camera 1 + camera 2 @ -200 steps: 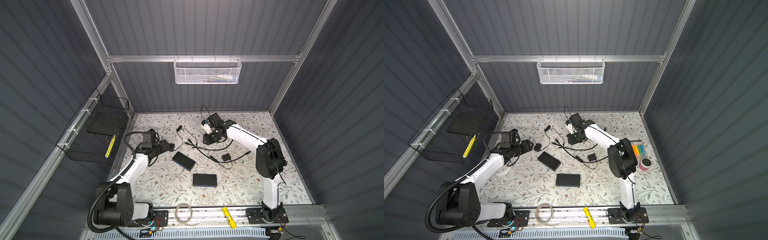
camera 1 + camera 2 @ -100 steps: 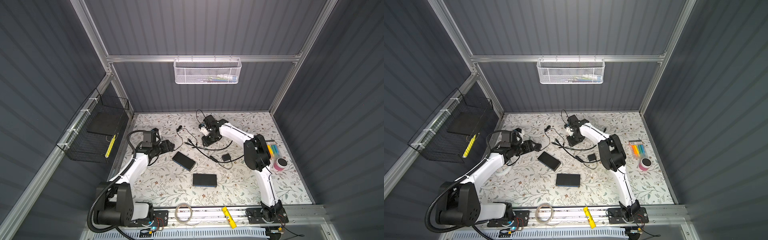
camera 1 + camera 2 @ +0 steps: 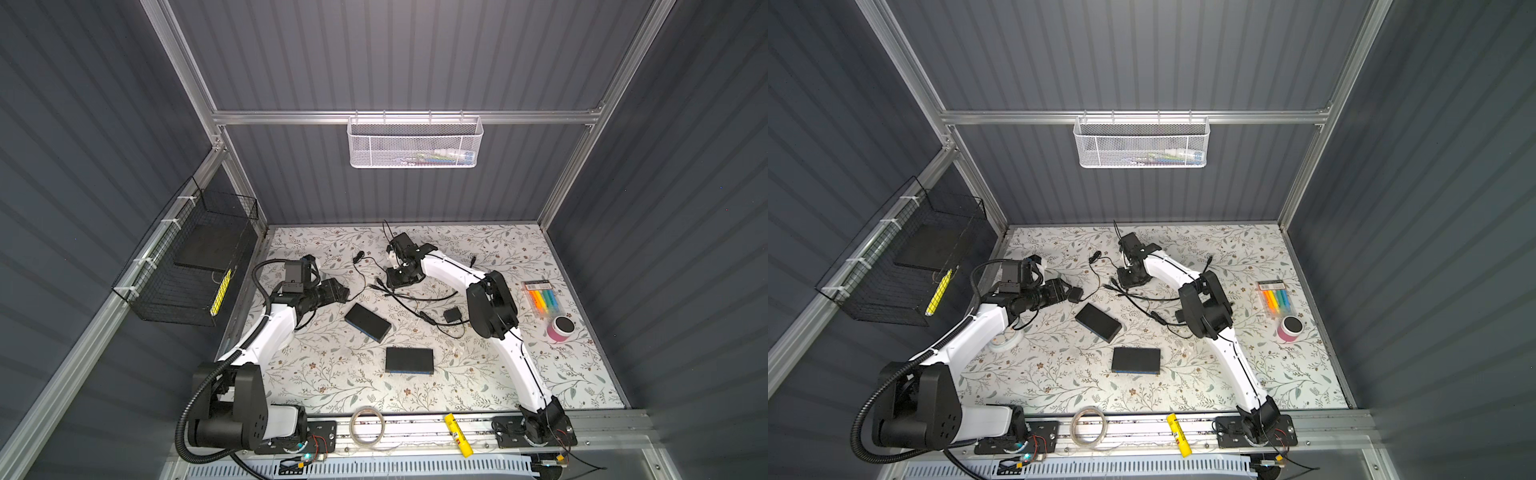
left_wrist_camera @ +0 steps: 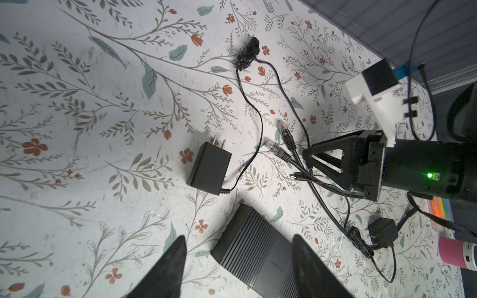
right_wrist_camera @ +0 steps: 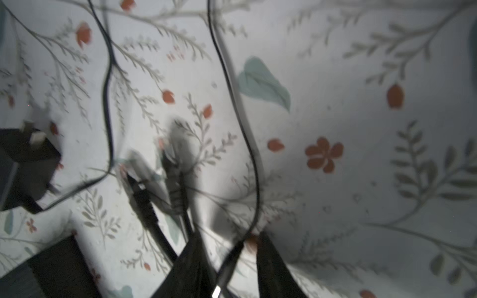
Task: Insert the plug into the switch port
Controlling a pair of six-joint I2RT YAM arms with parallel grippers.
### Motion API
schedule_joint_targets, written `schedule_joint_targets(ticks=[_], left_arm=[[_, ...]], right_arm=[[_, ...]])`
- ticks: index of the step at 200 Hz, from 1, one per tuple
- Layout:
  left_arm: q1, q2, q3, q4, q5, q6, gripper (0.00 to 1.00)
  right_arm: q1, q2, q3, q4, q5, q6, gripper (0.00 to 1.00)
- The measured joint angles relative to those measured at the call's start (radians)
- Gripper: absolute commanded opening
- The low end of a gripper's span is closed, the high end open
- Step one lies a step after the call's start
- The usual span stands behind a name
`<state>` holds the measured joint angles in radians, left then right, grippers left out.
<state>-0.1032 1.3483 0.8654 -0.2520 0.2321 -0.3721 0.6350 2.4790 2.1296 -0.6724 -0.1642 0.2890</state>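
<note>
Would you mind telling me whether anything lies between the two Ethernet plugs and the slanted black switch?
Nothing solid: in the left wrist view only bare mat separates the Ethernet plugs from the switch. The thin cord of the power adapter curves just beside that gap. The switch's ports are not visible.

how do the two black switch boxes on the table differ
The rear switch lies diagonally; the front switch lies square to the front rail. The rear switch sits close to the tangled cables; the front switch lies apart from them, nearer the rail. Both are flat black boxes with a blue lower edge.
</note>
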Motion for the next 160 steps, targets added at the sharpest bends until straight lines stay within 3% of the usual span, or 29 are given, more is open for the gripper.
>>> schedule_joint_targets(ticks=[99, 131, 160], left_arm=[[0.020, -0.034, -0.010, -0.011, 0.001, -0.001, 0.65], [0.020, -0.036, -0.023, -0.010, 0.006, -0.005, 0.64], [0.020, -0.037, -0.035, -0.008, 0.013, -0.006, 0.64]], right_arm=[[0.041, 0.022, 0.017, -0.020, 0.146, 0.082, 0.15], [0.051, 0.011, -0.007, -0.005, 0.175, 0.098, 0.00], [0.050, -0.023, -0.066, 0.019, 0.164, 0.124, 0.00]])
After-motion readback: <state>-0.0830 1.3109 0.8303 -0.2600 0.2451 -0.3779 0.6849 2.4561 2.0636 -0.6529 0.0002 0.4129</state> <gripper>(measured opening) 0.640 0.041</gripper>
